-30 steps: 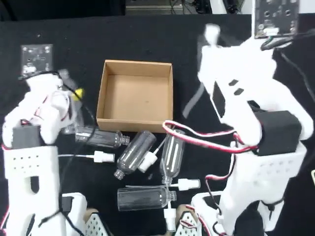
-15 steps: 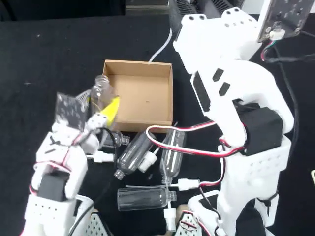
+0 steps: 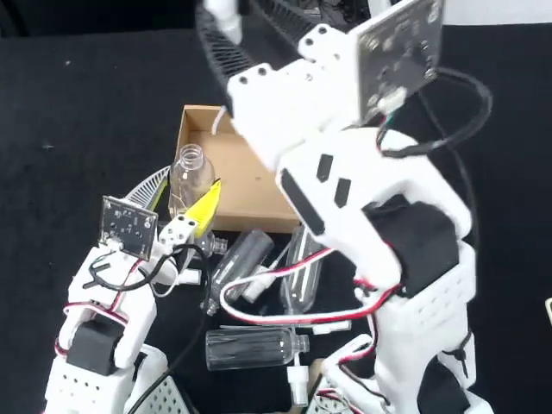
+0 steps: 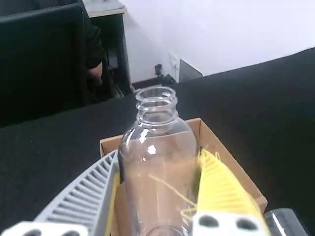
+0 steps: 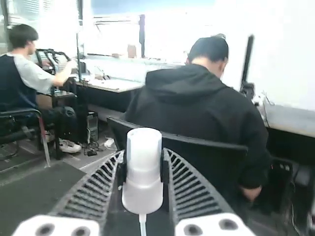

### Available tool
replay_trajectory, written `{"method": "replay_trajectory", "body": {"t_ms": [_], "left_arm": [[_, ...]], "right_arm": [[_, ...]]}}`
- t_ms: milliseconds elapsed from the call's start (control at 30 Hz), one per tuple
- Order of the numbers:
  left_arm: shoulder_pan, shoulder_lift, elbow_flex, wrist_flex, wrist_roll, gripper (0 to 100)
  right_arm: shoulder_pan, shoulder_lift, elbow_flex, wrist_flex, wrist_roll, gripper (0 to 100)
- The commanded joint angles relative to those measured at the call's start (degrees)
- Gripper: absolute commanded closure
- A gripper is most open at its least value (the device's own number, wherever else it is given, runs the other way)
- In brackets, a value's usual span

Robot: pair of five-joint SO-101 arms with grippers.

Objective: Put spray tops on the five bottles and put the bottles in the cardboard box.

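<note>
Clear uncapped bottle (image 3: 191,177) is upright in the left gripper (image 4: 157,196), and in the high view it overlaps the left wall of the open cardboard box (image 3: 250,220). White spray top (image 5: 142,182) is clamped in the right gripper (image 5: 142,157), nozzle stem pointing down. Four more clear bottles (image 3: 254,348) lie on their sides just in front of the box, with loose spray tops (image 3: 297,379) among them.

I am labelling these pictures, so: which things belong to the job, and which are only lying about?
Job: bottle in left hand, spray top in right hand, cardboard box, lying bottles, loose spray tops.
Lying about: office chair, desk.
</note>
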Motion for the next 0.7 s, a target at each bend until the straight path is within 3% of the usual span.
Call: {"method": "replay_trajectory", "body": {"t_ms": [0,300,667], "left_arm": [[0.66,-0.62,-0.57,0.26,0.62,96],[0.57,-0.62,-0.57,-0.18,0.62,96],[0.22,-0.62,-0.48,-0.18,0.53,96]], "right_arm": [[-1.23,0.40,4.62,-6.77,1.67,98.8],[-1.32,-0.04,12.26,-10.46,1.23,98.8],[-5.80,-0.13,9.71,-10.20,1.23,98.8]]}}
